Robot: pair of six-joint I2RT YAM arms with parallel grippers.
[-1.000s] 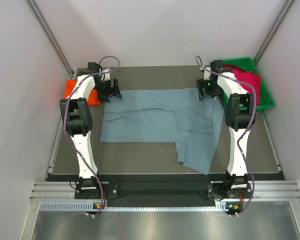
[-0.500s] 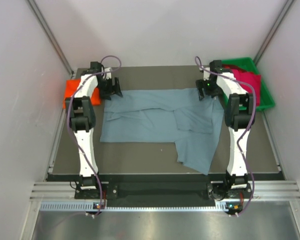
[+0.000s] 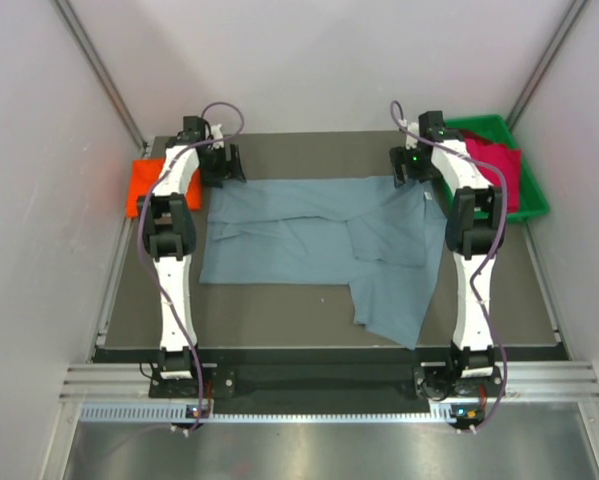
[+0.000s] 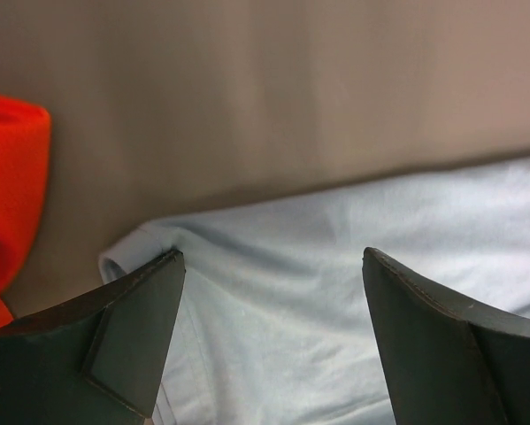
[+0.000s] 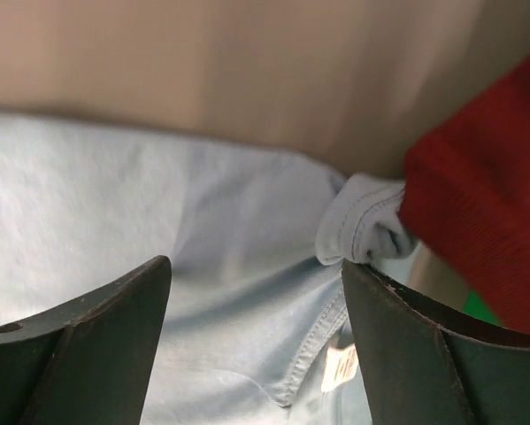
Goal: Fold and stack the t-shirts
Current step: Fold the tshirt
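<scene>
1. Left of the left claw (image 4: 269, 257), a folded bright orange-red cloth t-shirt (image 4: 8, 195) lies on the dark grey table (image 3: 279, 310), just beside the claw's outer finger
2. The left claw's fingers stand apart, clamped on nothing, over the far left corner of a large slate blue-grey cloth t-shirt (image 3: 319, 240); that corner's rolled hem lies just by the left finger
3. Between the two claws, the blue-grey t-shirt lies spread and creased, with one flap reaching toward the arm bases
4. The right claw (image 5: 256, 263) has its fingers apart, holding nothing, over the shirt's far right corner
5. Right of that claw, a crimson cloth t-shirt (image 5: 486, 212) meets the bunched corner and drapes over a green plastic bin (image 3: 532, 205)
</scene>
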